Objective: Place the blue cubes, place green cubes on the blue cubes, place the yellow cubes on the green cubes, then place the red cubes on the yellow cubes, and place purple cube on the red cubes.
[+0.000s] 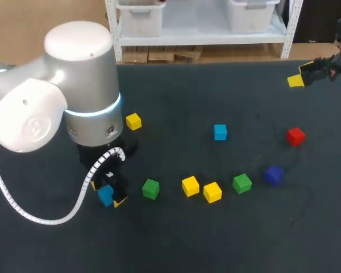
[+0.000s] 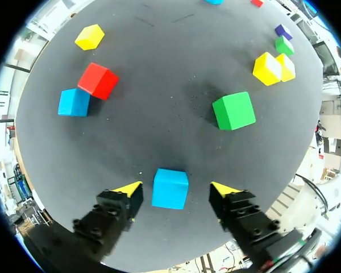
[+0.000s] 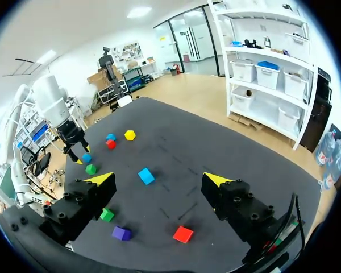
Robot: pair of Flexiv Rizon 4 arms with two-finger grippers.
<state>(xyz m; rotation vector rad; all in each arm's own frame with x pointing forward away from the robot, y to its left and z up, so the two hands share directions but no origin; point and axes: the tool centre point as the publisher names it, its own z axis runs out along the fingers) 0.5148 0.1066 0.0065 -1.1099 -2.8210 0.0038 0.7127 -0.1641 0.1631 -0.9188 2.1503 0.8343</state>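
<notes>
Although the dark table (image 1: 227, 244) holds a whole scatter of cubes, the left arm (image 1: 74, 108) is what fills the head view. Its bulky grey joint covers a patch of table there. The right arm (image 1: 335, 62) only pokes in at the far right corner, well apart from the cubes. Its claw (image 3: 158, 180) is spread wide with nothing in it.

The left claw (image 2: 176, 189) is down at the table and released. Its fingers stand either side of a blue cube (image 2: 170, 188) with a gap on both sides, so no grip. That cube sits flat on the table, light blue, clean edges. Nothing blocks it; the nearest neighbour is a green cube (image 2: 233, 111) ahead of the fingers.

Further out, a red cube (image 2: 98, 80) sits right up against a second blue cube (image 2: 74, 102), with a yellow cube (image 2: 90, 36) beyond them. The head view doesn't show that red-and-blue pair, the arm's in the way. Off the other way, two yellow cubes (image 2: 267, 68) sit side by side. Past them come a second green cube (image 2: 284, 45) and the purple cube (image 2: 282, 30). The head view also shows a third blue cube (image 1: 220, 132) mid-table and a second red cube (image 1: 295, 136) nearer the right side. Every cube lies single on the table.
</notes>
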